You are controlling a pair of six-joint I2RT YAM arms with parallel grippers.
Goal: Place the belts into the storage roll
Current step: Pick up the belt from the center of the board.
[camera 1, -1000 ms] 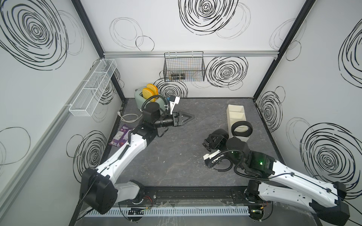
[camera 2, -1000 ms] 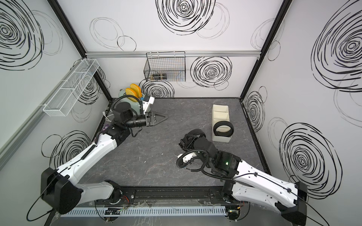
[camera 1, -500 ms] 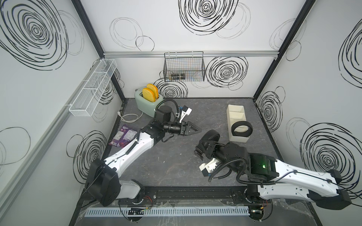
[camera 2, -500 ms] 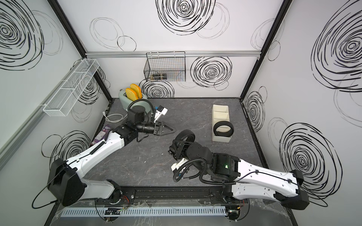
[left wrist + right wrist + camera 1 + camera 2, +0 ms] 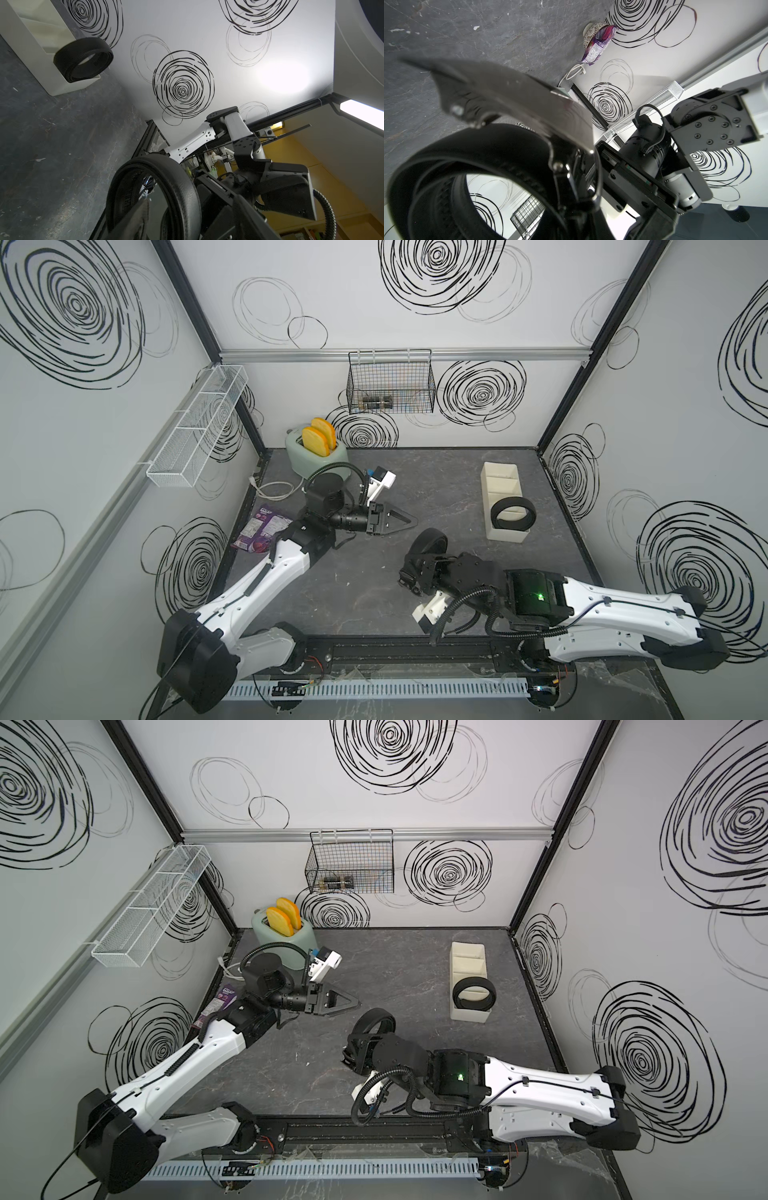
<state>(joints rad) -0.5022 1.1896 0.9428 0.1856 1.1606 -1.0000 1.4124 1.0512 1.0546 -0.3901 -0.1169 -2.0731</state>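
Nearest the front rail, the right arm [image 5: 536,597] reaches toward the middle of the surface [image 5: 436,477]. The right jaws are drawn narrow on a coiled belt [image 5: 430,540], pinching its band, as the right wrist view shows up close. The coil stands on edge, and I cannot tell whether its lower rim touches the surface.

Just beyond it, the left jaws stand apart and hold nothing. Their tips point at the coil from just beside it, and whether they touch it is not clear.

Farther back, toward the right wall, sits the storage roll [image 5: 508,534]. The other belt [image 5: 513,512] lies flat across its nearest compartment, its loop overhanging the walls rather than sunk inside. The compartments behind it look free.

So one belt seems roughly delivered and the second is in hand, apparently at a handover or regrip. The next move calls for a firm hold on the band, so the coil does not spring open. It then needs carrying over a free compartment, turned to fit between the dividers.
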